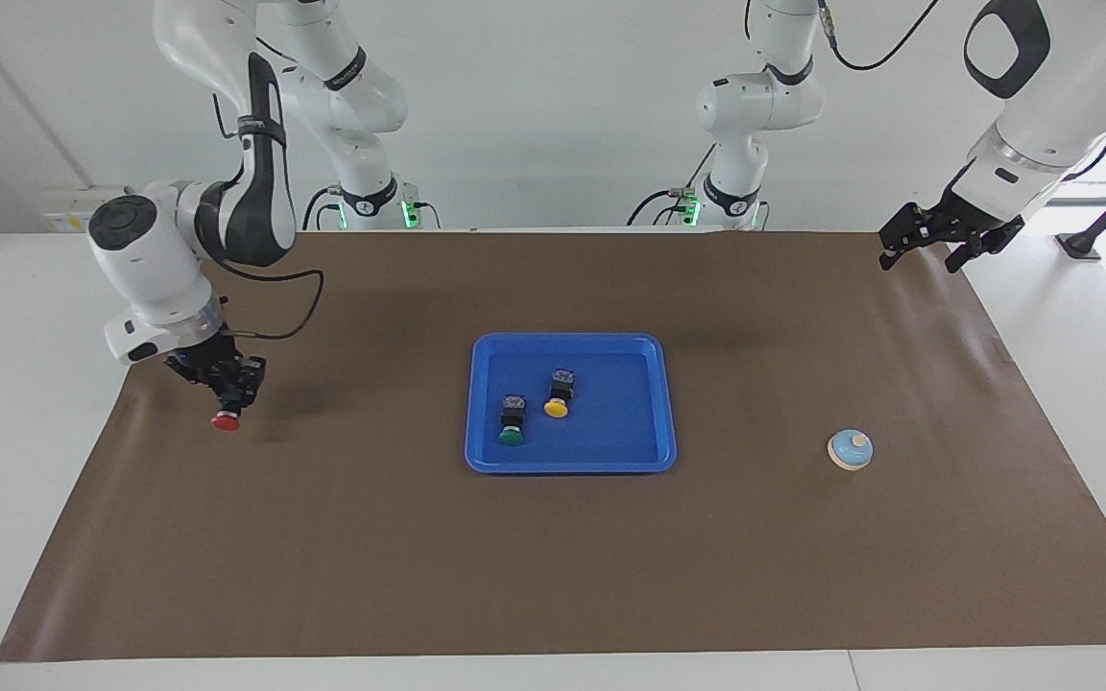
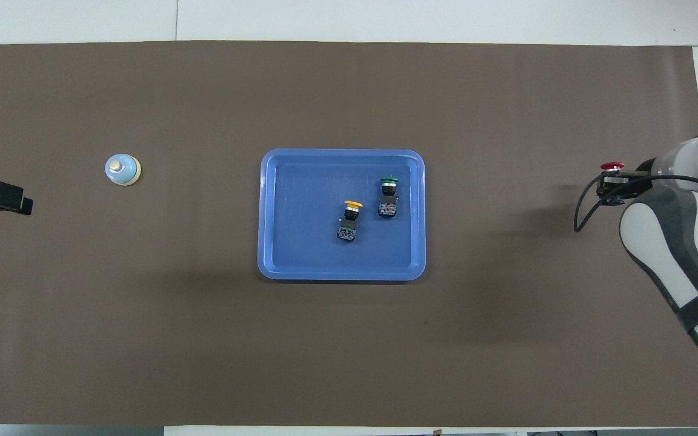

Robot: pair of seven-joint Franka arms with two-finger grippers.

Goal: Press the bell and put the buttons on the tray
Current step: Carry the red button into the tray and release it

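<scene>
Right gripper (image 1: 231, 398): jaws pinching red button (image 1: 225, 421) above mat (image 1: 553, 576). Left gripper (image 1: 932, 240): jaws spread, waiting. Yellow button (image 1: 558, 395), green button (image 1: 513, 422) in tray (image 1: 486, 461).

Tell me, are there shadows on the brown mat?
Facing view: soft dark patches lie on the mat beside the right gripper and near the tray. Overhead view: a faint shadow shows below the tray's edge, none sharp.
</scene>
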